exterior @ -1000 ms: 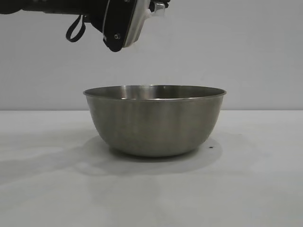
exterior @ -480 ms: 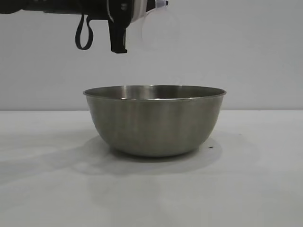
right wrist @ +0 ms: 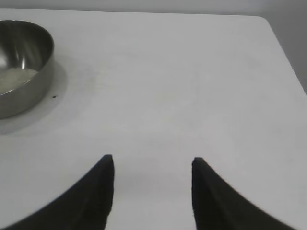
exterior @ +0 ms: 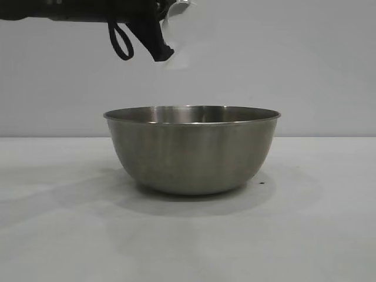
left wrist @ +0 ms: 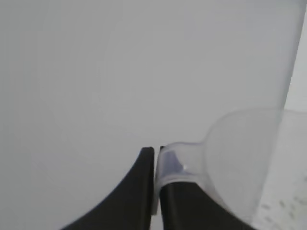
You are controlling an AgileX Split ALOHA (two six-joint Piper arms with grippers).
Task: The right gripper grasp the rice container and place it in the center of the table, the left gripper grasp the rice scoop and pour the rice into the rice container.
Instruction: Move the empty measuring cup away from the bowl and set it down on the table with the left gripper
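Observation:
The rice container (exterior: 192,150), a large steel bowl, stands on the white table (exterior: 53,235) at the middle of the exterior view. It also shows in the right wrist view (right wrist: 19,67), with white rice (right wrist: 17,79) inside. My left gripper (exterior: 160,50) hangs high above the bowl's left rim, shut on the handle of the clear rice scoop (exterior: 176,32). In the left wrist view the gripper (left wrist: 156,152) pinches the scoop's handle, and the scoop's cup (left wrist: 240,163) sticks out sideways. My right gripper (right wrist: 152,160) is open and empty, low over bare table well away from the bowl.
A small dark speck (exterior: 262,182) lies on the table beside the bowl. The table's far corner (right wrist: 261,19) shows in the right wrist view, with bare white surface between the bowl and that edge.
My left gripper has turned above the bowl and shifted slightly right, swinging the scoop with it. The bowl has not moved.

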